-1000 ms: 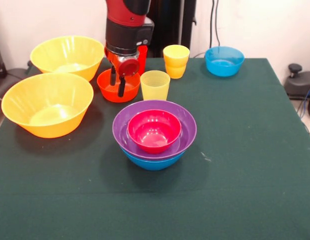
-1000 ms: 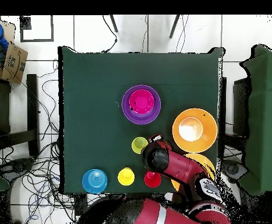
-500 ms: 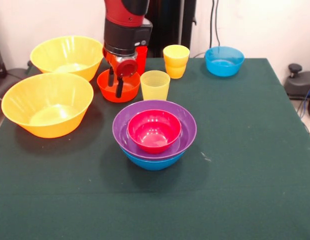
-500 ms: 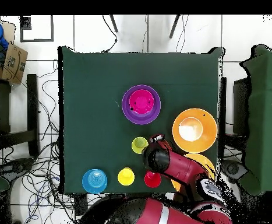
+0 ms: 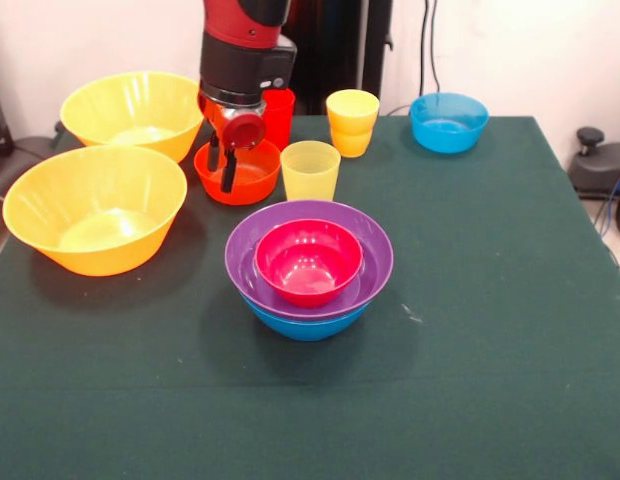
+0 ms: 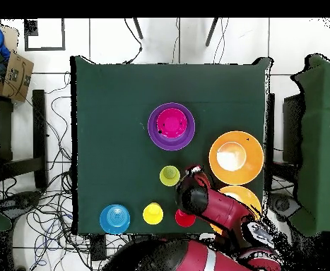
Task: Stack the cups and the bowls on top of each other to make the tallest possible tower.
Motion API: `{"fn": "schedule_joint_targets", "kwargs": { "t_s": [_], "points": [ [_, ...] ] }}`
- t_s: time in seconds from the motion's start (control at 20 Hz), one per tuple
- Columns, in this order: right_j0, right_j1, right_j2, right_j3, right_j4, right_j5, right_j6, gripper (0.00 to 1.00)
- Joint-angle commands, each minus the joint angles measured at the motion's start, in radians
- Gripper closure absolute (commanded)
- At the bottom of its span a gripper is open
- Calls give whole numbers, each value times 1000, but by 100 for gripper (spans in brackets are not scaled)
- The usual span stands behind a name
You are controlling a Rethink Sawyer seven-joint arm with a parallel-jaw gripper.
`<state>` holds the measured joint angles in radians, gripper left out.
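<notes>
My gripper [image 5: 220,168] hangs open over the left half of the small orange-red bowl [image 5: 245,182], and its dark fingers [image 5: 228,173] hold nothing. A red cup [image 5: 281,112] stands just behind that bowl, and a pale yellow cup [image 5: 310,170] stands beside it. Two orange-yellow cups [image 5: 352,122] sit nested at the back. The tower [image 5: 308,268] is a pink-red bowl [image 5: 308,260] inside a purple bowl [image 5: 370,255] on a blue bowl [image 5: 305,323]. In the overhead view the arm [image 6: 196,197] hides the gripper and the orange-red bowl. The tower [image 6: 171,125] lies mid-table there.
Two large yellow-orange bowls [image 5: 135,110] [image 5: 95,208] stand left of the gripper, and the nearer one is close to the table's edge. A light-blue bowl [image 5: 448,122] sits at the far right corner. Overhead, cables and chairs surround the green table [image 6: 111,106].
The gripper has shifted a little to the left in the front view and stayed at the same height over the orange-red bowl. No bowl or cup has moved.
</notes>
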<state>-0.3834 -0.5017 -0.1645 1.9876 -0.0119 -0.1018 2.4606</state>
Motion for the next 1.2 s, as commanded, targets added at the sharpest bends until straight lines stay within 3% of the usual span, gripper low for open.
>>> {"fn": "schedule_joint_targets", "kwargs": {
  "t_s": [0.05, 0.55, 1.2],
  "points": [
    [-5, 29, 107, 110, 0, -104, 196, 0],
    [19, 48, 94, 147, 27, -191, 203, 0],
    [-44, 87, 154, 109, -8, -222, 172, 0]
  ]
}}
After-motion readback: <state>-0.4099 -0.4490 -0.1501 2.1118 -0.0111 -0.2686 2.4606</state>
